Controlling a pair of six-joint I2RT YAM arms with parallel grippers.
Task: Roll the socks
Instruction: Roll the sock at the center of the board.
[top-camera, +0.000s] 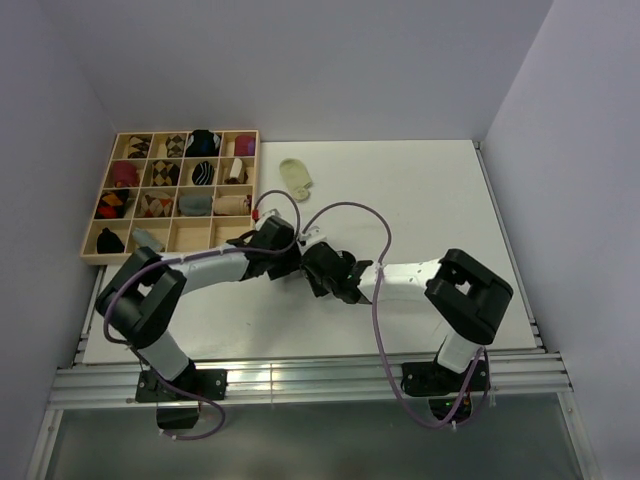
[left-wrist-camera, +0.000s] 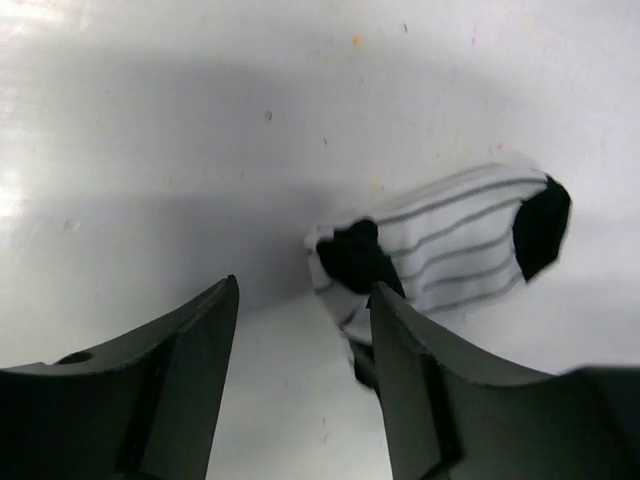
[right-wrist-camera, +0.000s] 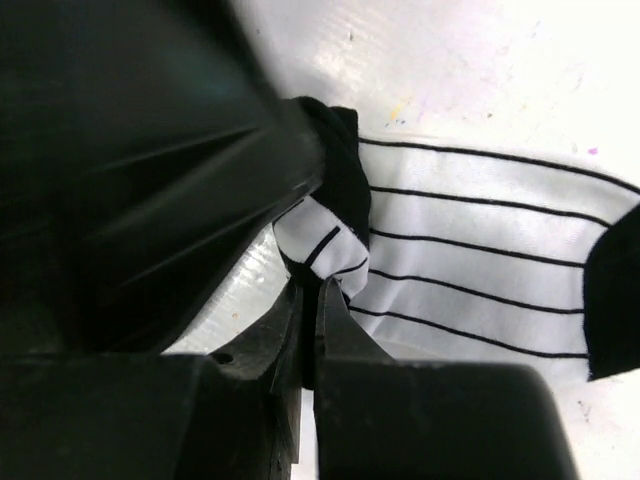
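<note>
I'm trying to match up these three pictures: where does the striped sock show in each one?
Top view: hidden mid-table where left arm and right arm meet.
Left wrist: striped sock centre-right, beyond the open jaws.
Right wrist: sock fills the right half, edge pinched by the jaws.
Shared landmark: the white table.

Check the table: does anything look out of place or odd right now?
One thing: the pale yellow-green sock lies alone beside the tray, apart from the striped sock, which the right gripper pinches by a folded corner. The two are not a pair. The left gripper stands open beside the striped sock. Nothing looks spilled or damaged.
</note>
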